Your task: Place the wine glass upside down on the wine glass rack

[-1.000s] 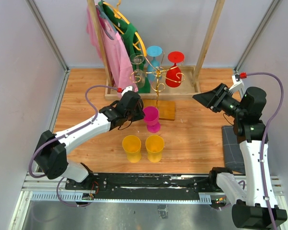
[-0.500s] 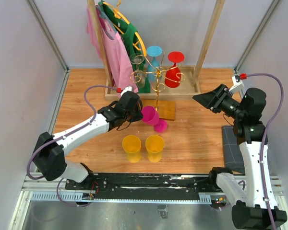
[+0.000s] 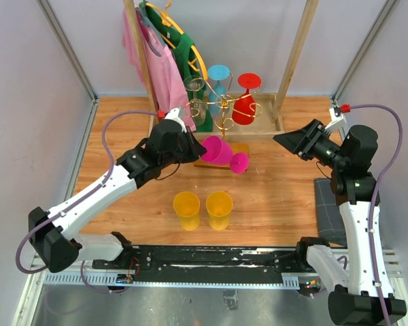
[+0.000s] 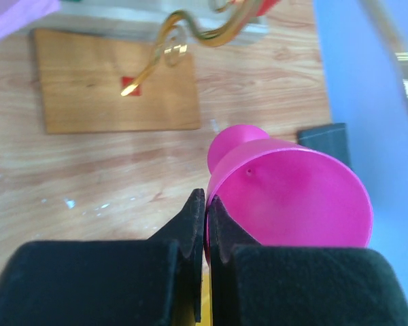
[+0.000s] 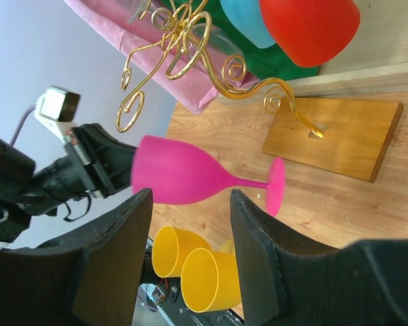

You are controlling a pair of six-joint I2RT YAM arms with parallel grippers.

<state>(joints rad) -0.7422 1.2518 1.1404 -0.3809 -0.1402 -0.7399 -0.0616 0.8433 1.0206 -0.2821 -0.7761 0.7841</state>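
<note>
My left gripper (image 3: 194, 148) is shut on the rim of a magenta wine glass (image 3: 221, 153), which it holds tilted on its side above the table, foot (image 3: 239, 163) to the right. The glass also shows in the left wrist view (image 4: 285, 193) and the right wrist view (image 5: 190, 178). The gold wine glass rack (image 3: 223, 109) stands just behind it on a small wooden base (image 3: 238, 157). A red glass (image 3: 247, 102), a blue glass (image 3: 219, 78) and a clear glass (image 3: 196, 102) hang on it. My right gripper (image 3: 280, 139) is open and empty at the right, raised above the table.
Two yellow cups (image 3: 202, 209) stand in front of the held glass. A wooden-post clothes rail (image 3: 296, 58) with pink (image 3: 156, 64) and green garments stands at the back in a wooden tray. A dark pad (image 3: 326, 204) lies at the right edge.
My left gripper has lifted the magenta glass off the table and tipped it onto its side. The right arm has not moved.
</note>
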